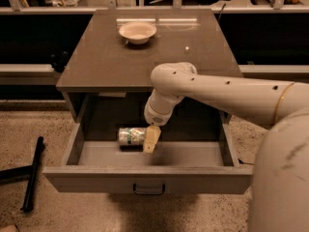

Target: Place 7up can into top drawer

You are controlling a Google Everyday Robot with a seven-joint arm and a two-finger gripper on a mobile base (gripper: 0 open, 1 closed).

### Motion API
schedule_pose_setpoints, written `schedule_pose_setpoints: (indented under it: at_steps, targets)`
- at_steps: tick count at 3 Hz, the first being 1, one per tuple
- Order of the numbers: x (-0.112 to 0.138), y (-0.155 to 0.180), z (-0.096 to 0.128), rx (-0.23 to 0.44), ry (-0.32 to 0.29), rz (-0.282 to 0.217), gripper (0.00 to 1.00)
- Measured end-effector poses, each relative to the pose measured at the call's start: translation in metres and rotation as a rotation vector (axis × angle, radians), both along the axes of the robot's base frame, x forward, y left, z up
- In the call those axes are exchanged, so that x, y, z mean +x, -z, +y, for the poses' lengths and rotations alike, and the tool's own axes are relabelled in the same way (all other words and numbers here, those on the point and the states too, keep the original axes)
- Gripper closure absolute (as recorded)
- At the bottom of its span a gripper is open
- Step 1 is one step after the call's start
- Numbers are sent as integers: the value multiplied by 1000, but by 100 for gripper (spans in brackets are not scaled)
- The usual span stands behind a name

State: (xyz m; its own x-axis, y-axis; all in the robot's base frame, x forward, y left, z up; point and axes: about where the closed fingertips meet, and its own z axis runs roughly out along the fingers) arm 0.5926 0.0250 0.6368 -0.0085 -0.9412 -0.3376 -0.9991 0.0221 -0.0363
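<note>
The 7up can [130,136], silver and green, lies on its side low inside the open top drawer [145,179], near the back of its pale floor and left of centre. My gripper [150,140] reaches down into the drawer from the white arm and is open beside the can's right end. One pale finger [152,138] shows in front of the can; the other is hidden behind it. The drawer's small dark handle [148,191] is on its front panel.
A pale round bowl [137,32] sits at the back of the brown cabinet top [106,66]. My white arm [231,98] crosses over the drawer's right half. A black bar [33,173] lies on the floor to the left.
</note>
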Motion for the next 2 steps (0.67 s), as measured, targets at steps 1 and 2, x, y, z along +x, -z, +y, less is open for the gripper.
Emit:
schedule_pose_setpoints:
  at_steps: [1,2]
  targets:
    - [-14,-23,-28,-25,52,-21,0]
    - [-35,-47,-58,-22,107,-26,0]
